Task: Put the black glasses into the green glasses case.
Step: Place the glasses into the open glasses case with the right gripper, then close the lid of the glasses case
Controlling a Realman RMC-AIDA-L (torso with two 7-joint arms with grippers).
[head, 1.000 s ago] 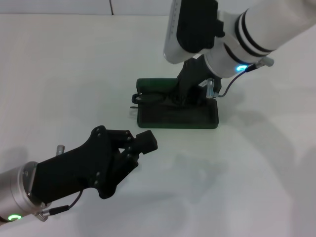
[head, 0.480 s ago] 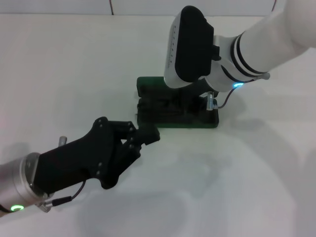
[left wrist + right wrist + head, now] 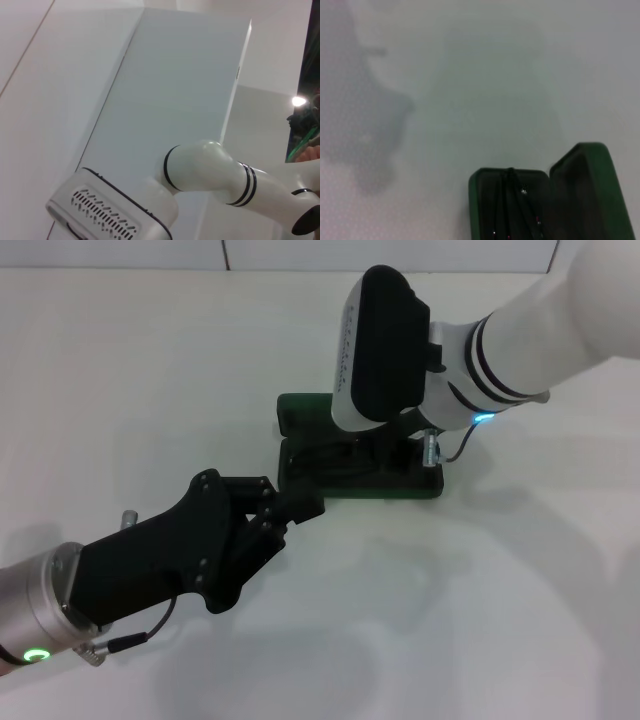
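Reaching in from the lower left of the head view, the left gripper (image 3: 290, 508) is raised well above the white worktop (image 3: 150, 370), its black fingers (image 3: 297, 502) drawn together with nothing between them, and their tip appears just beside the near left corner of the green glasses case (image 3: 360, 483); the two do not touch. The left arm's silver wrist band, with a green indicator light, appears at the lower left edge of the same view. To the right of that gripper, the green glasses case rests open on the worktop near the centre of the head view, its dark interior facing upward. The right wrist view shows the case from close by: one half (image 3: 507, 207) lies flat and holds the black glasses (image 3: 516, 210), whose thin dark frame parts run across the lining, while the other half (image 3: 587, 195) stands raised beside it. In the head view the glasses are only dimly visible inside the tray. Further right, the right arm descends from the upper right, and its white and black wrist housing (image 3: 380, 345) hangs directly above the case, covering its rear portion. The right gripper is hidden beneath this housing, so the state of its grasp cannot be told. The left wrist view shows the right arm's white housing (image 3: 115, 212) and links against a pale background, with a dark area, a bright light and part of a person's hand at the right edge.
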